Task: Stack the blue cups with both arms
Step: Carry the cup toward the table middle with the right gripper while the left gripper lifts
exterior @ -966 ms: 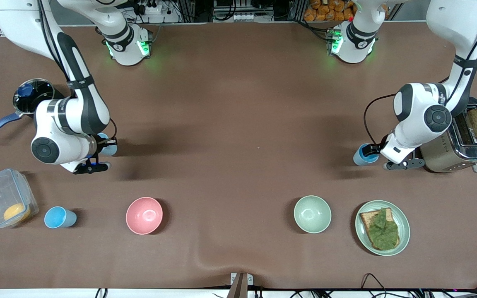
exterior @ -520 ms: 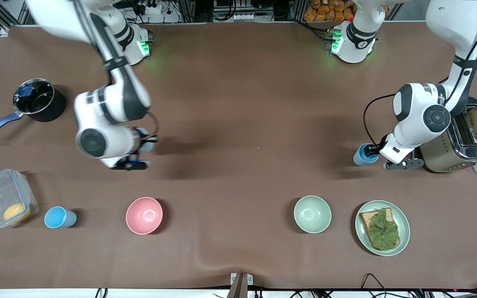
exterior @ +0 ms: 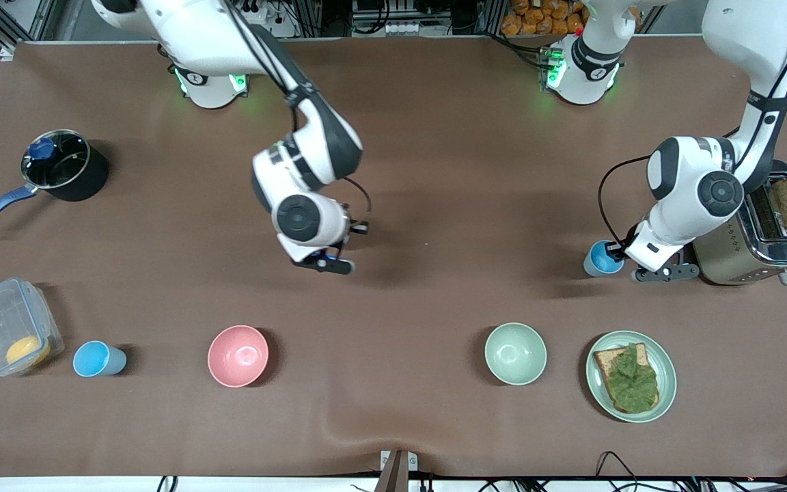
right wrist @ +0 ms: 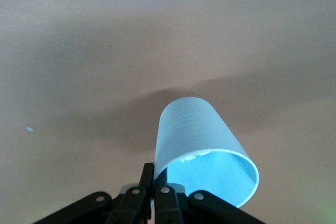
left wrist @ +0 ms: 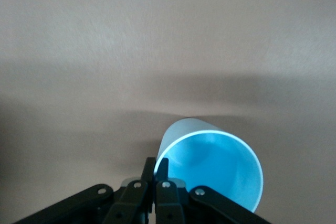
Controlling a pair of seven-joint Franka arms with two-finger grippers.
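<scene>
While each hand pinches rim, one blue cup hangs tilted.

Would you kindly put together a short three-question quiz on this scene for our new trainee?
1. True or false: the right pincer grips a blue cup by its rim.
2. The unheld cup stands beside: A the pot, B the clear box, C the green bowl.
3. Fill in: the left pincer pinches a second cup beside the ____.
Key: 1 true; 2 B; 3 toaster.
</scene>
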